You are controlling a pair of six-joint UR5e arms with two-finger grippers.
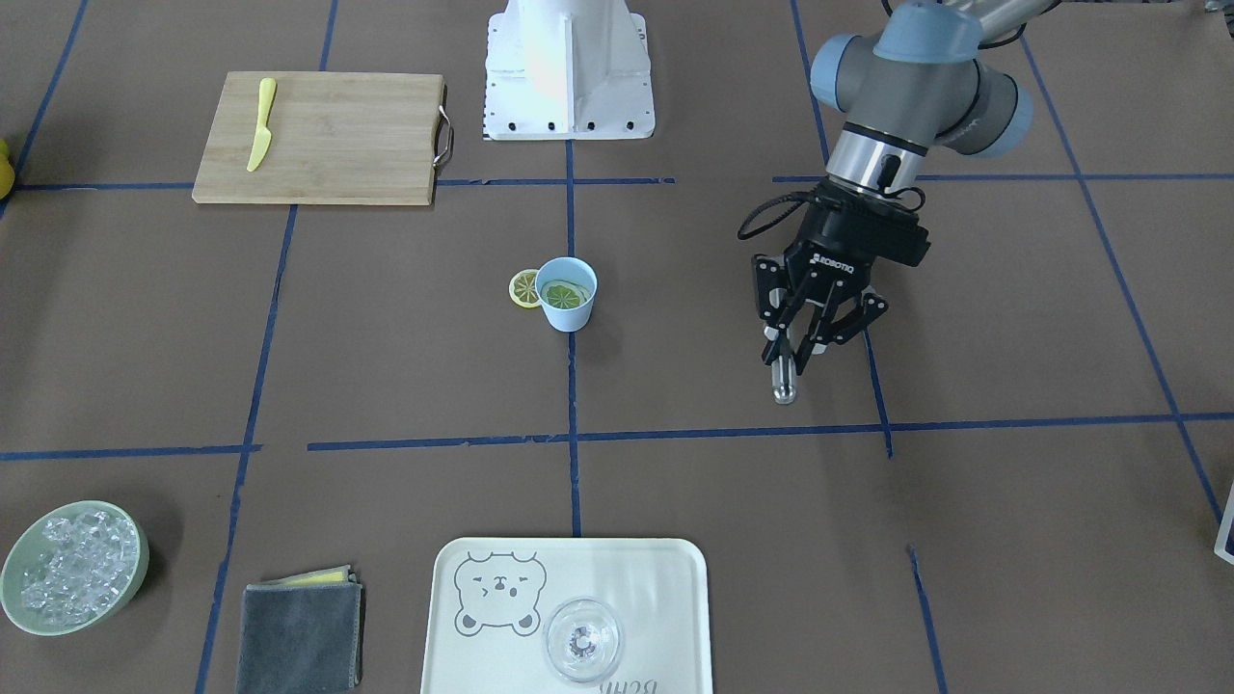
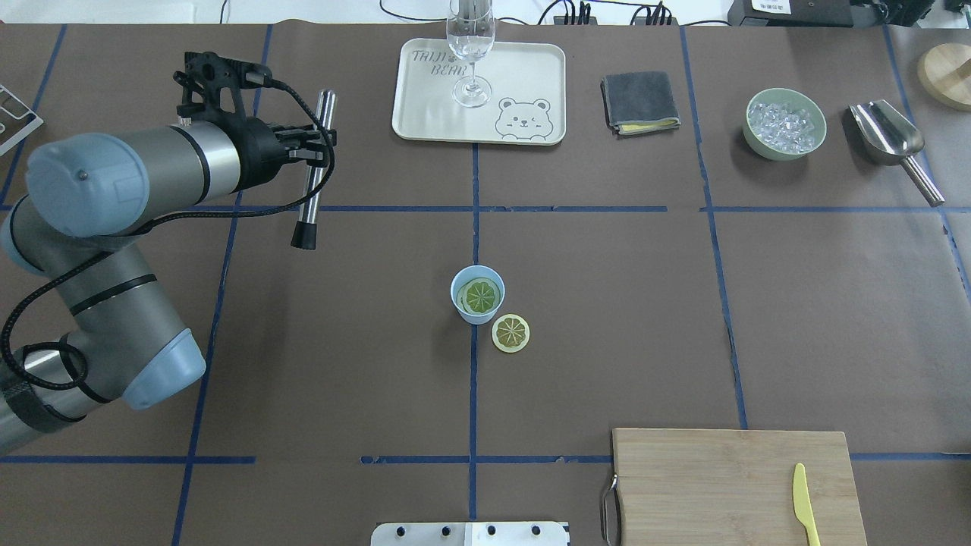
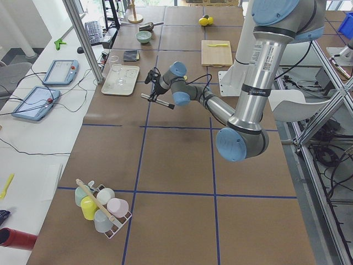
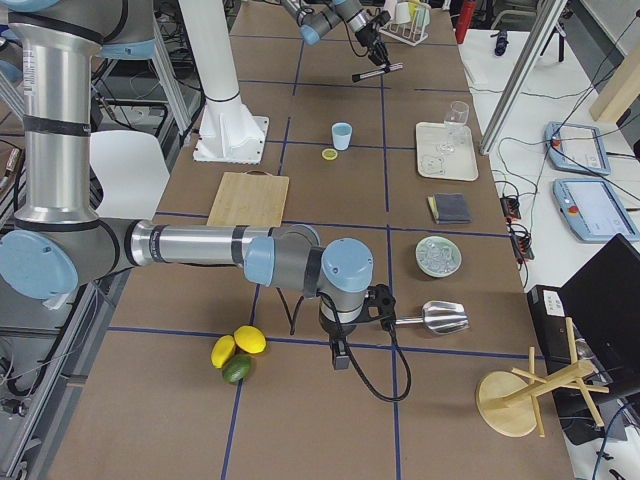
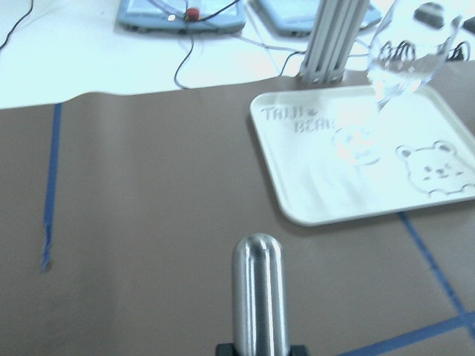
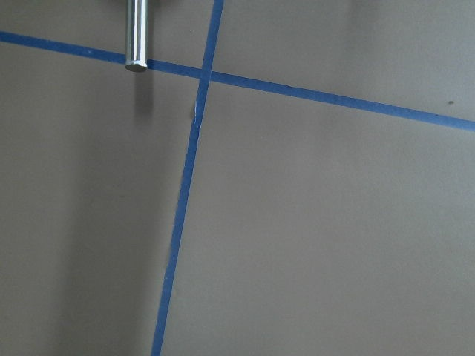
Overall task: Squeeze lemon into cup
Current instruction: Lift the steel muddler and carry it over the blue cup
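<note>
While the tapered cup (image 2: 457, 287) holds a round lemon slice (image 2: 481, 295), left jaws pinch a steel rod (image 2: 309, 205) (right jaws: cannot tell).

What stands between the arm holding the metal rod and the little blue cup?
Nothing visible: only bare table lies between the left gripper, jaws shut on the metal rod, and the cup. The loose lemon slice sits beyond the cup.
</note>
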